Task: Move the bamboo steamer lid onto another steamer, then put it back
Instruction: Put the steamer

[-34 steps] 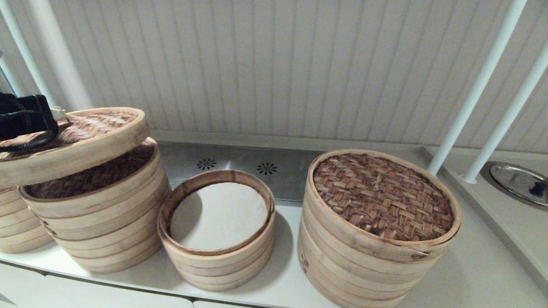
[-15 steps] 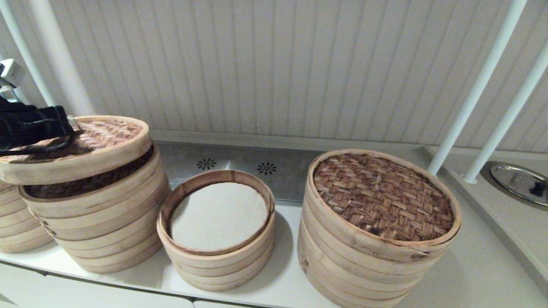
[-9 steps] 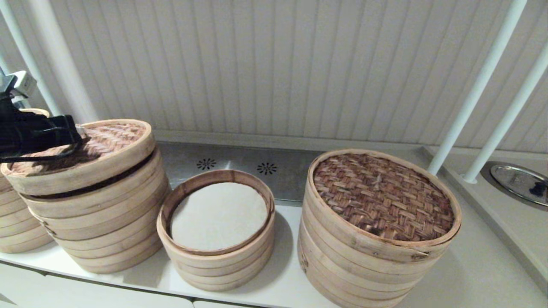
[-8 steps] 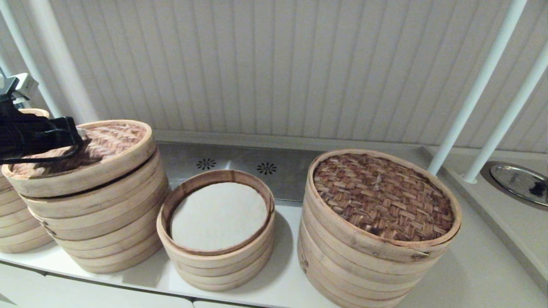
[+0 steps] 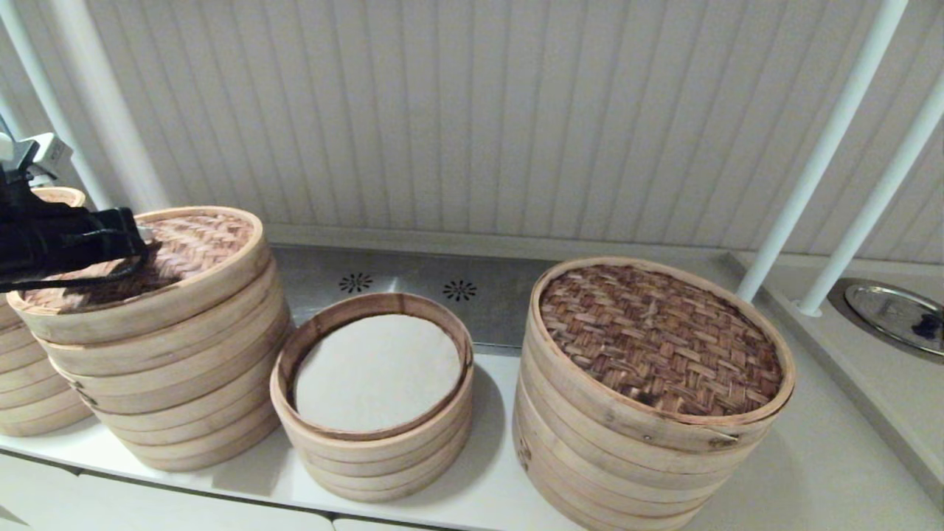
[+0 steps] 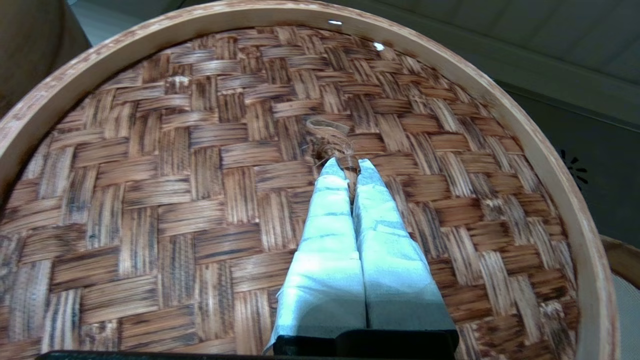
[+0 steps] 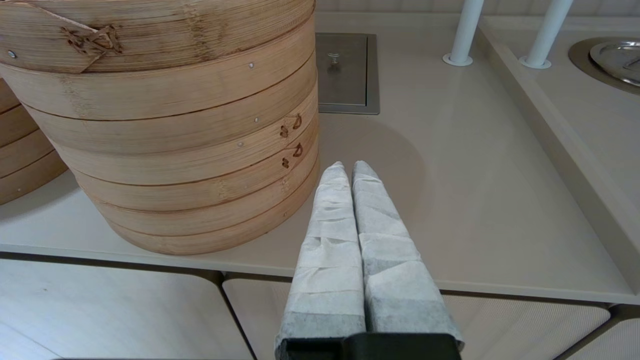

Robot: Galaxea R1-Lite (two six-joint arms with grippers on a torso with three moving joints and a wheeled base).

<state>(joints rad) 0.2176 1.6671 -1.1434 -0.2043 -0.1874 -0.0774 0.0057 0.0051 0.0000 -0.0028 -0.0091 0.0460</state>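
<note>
We see a pale ribbed wall (image 5: 472, 110) behind a cream counter (image 5: 826, 457), two slanted white poles (image 5: 818, 155), and a steel panel (image 5: 413, 284) set in

In front of you runs a pale, off-white bench (image 5: 796, 457), with flat cabinet fronts below its near edge. Four bamboo steamer stacks stand directly on it. At your far left, a steamer stack (image 5: 33, 398) is mostly cut off at the frame edge. Just beside it stands the mid-sized steamer (image 5: 177, 383). Next comes the smallest steamer stack (image 5: 372, 450), open on top with a white liner inside, touching or nearly touching the mid-sized one. To your right, slightly apart, sits the widest steamer (image 5: 634, 472). Behind them a metal panel (image 5: 413, 284) is set into the surface. Two white poles (image 5: 782, 221) rise at the right.
</note>
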